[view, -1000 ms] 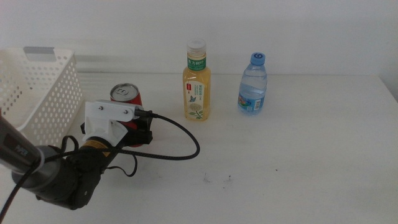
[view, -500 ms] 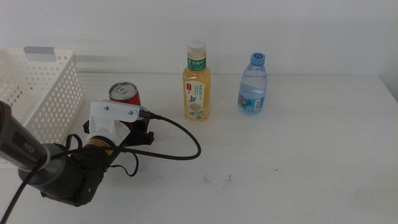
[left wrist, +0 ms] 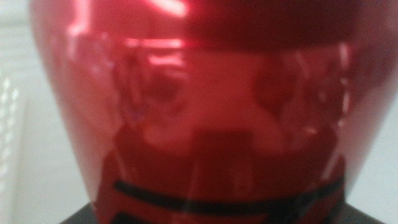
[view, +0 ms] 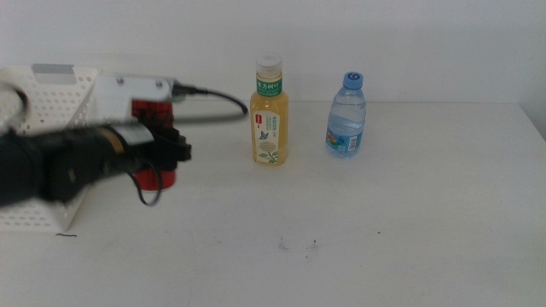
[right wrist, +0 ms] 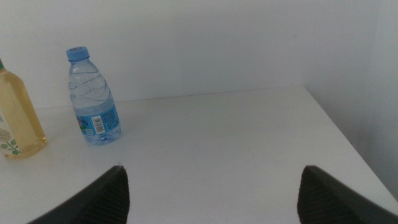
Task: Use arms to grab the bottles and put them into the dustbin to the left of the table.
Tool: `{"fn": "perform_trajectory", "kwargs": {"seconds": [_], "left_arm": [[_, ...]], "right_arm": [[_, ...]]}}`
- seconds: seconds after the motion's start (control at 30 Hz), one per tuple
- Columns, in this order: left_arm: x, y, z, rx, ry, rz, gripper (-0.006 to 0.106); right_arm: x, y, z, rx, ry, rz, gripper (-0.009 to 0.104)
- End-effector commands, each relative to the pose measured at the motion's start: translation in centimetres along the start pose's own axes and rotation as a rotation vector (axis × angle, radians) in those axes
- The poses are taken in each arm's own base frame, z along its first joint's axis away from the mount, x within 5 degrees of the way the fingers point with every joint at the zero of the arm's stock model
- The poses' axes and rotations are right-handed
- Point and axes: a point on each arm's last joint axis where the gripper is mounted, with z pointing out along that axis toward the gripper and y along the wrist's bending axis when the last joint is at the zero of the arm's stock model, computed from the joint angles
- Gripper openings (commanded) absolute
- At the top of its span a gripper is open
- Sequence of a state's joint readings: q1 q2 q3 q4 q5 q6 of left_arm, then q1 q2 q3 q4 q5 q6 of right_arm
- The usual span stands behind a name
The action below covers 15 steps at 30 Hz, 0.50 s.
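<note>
Left wrist view: red cola can [left wrist: 199, 112] fills nearly the whole frame, blurred, pressed up against the camera; dark gripper body shows only as a strip beneath it. No gap visible between can and jaws on either side. Middle view: the can [view: 156, 177] sits between the dark jaws of the left gripper [view: 164, 152], clamped, mostly hidden by the arm; only red patches show above and below the fingers. The can's base is clear of the table [view: 384, 222]. Left arm [view: 51, 166] enters from the left, blurred, with its white housing [view: 128, 88] above the fingers and a black cable [view: 209, 95] arching away toward the tea bottle.

Dustbin [view: 51, 111]: white perforated basket with a grey strip at the rim, behind and to the arm side of the fingers, partly covered by the arm. Gripper and can lie just beside its near wall, not over its opening.

Yellow tea bottle [view: 270, 111], white cap, upright, stands beyond the fingertips on the side away from the basket, apart from them. Clear water bottle [view: 346, 114], blue cap and label, upright, stands further out in the same direction, near the tea bottle but not touching.

Right wrist view: right gripper [right wrist: 211, 193] jaws spread wide, nothing between them, hanging above bare tabletop. Water bottle [right wrist: 93, 96] and tea bottle [right wrist: 18, 118] stand well ahead of its fingertips, off to one side.
</note>
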<state>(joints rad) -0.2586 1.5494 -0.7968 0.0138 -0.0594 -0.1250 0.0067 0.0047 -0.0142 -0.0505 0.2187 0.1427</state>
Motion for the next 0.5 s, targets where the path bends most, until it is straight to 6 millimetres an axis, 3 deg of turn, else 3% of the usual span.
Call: {"fn": "perform_trajectory", "kwargs": {"seconds": [0.0, 0.23, 0.47], "left_arm": [[-2.0, 0.3, -1.6, -0.027, 0.108, 0.018, 0.014], [-7.4, 2.0, -4.2, 0.025, 0.335, 0.109, 0.014], [-12.0, 8.0, -5.4, -0.043, 0.367, 0.050, 0.014]], "right_arm": [[0.1, -0.1, 0.0, 0.007, -0.010, -0.013, 0.091], [0.1, -0.1, 0.0, 0.007, -0.010, -0.013, 0.091], [0.1, -0.1, 0.0, 0.007, -0.010, -0.013, 0.091]]}}
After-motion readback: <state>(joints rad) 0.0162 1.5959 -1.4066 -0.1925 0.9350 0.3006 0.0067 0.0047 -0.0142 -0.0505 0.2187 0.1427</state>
